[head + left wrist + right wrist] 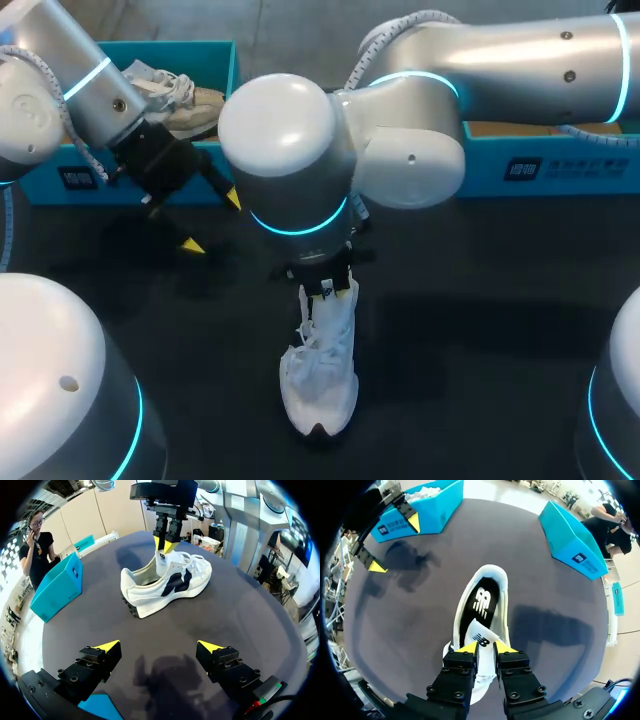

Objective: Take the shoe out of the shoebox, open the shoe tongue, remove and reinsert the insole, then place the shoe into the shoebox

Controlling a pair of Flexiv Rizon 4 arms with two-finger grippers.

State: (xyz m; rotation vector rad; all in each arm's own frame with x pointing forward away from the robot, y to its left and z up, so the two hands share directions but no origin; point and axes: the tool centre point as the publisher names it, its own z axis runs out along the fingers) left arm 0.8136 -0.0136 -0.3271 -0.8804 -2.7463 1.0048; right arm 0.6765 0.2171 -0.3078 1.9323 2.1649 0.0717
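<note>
The white shoe [320, 385] is standing on its sole near the middle of the dark table [480, 380], outside both boxes. Its toe is pointing toward your base, and in the head view its heel end is lying hidden under your right arm's wrist. Its laces [308, 345] are bunching loosely over the forefoot.

The tongue [481, 632] is standing up out of the opening. Your right gripper [483, 647] is reaching straight down onto it and clamping it between both yellow tips, one at each side edge, with the fingers nearly together. Just ahead of that gripper, the dark insole [482, 597] is showing inside the shoe, and it is lying flat along the bottom as far as you can see.

Your left gripper [212, 222] is hanging over the table at the left rear, well apart from the shoe. Its fingers are spreading wide and gripping nothing. In its own wrist view the shoe is sitting ahead of the fingers, side-on.

Just behind that gripper the left shoebox [40, 185] is standing at the table's rear, and a second shoe [185, 95], pale in colour, is lying inside it. The right shoebox [540, 165] is standing at the right rear, partly covered by your right arm. You cannot tell what it is holding.
</note>
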